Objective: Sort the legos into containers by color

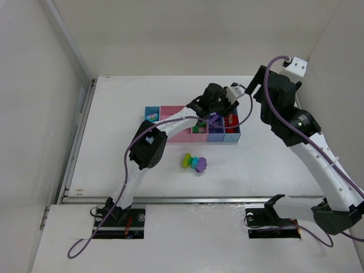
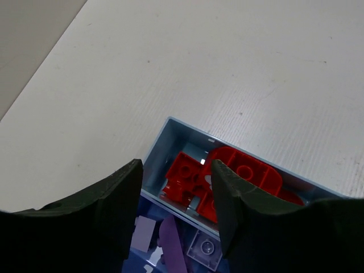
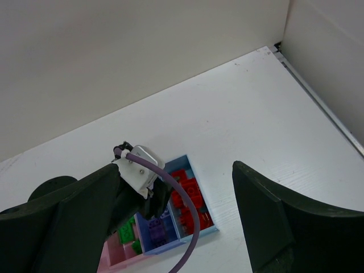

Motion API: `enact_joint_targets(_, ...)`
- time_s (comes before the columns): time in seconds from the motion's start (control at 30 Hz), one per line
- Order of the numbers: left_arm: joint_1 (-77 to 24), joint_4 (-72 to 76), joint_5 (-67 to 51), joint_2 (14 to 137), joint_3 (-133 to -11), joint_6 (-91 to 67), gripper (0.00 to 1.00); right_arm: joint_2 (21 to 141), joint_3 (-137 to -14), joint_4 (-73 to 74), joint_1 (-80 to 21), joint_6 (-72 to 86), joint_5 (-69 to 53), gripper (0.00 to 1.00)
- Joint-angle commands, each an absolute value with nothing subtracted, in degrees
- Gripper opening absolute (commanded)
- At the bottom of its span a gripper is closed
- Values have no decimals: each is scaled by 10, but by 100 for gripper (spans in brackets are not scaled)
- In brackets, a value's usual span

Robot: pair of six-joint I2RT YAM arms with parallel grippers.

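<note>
The containers (image 1: 176, 132) form a row of joined bins at mid-table. The right light blue bin (image 2: 165, 132) holds red legos (image 2: 244, 173), and the purple-blue bin beside it holds purple legos (image 2: 170, 247). Green legos (image 3: 126, 232) lie in the narrow pink bin and cyan ones (image 1: 152, 115) in the left bin. My left gripper (image 1: 216, 118) hovers open and empty over the wall between the purple-blue and red-filled bins; it also shows in the left wrist view (image 2: 176, 196). My right gripper (image 1: 263, 85) is raised to the right of the bins, open and empty (image 3: 176, 169). Three loose legos lie in front of the bins: lime-yellow (image 1: 186, 160), cyan (image 1: 193, 164) and purple (image 1: 201, 165).
White walls enclose the table on the left, back and right. A metal rail (image 1: 187, 199) runs along the near edge. The left arm's purple cable (image 3: 187, 210) hangs over the bins in the right wrist view.
</note>
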State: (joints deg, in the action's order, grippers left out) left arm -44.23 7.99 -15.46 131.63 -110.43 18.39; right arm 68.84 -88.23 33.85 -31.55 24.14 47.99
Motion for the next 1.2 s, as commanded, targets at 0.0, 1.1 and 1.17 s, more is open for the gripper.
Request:
enact_joint_targets(0.0, -440, 111, -142, 1316, -1106, 178, 48, 684, -883, 318, -313, 234, 476, 86)
enact_joint_targets(1.1, -446, -414, -372, 985, -720, 653, 100, 487, -672, 364, -330, 168, 40, 100)
enact_joint_targets(1.17, -453, -402, -372, 974, -703, 672, 100, 495, -679, 387, -330, 173, 49, 100)
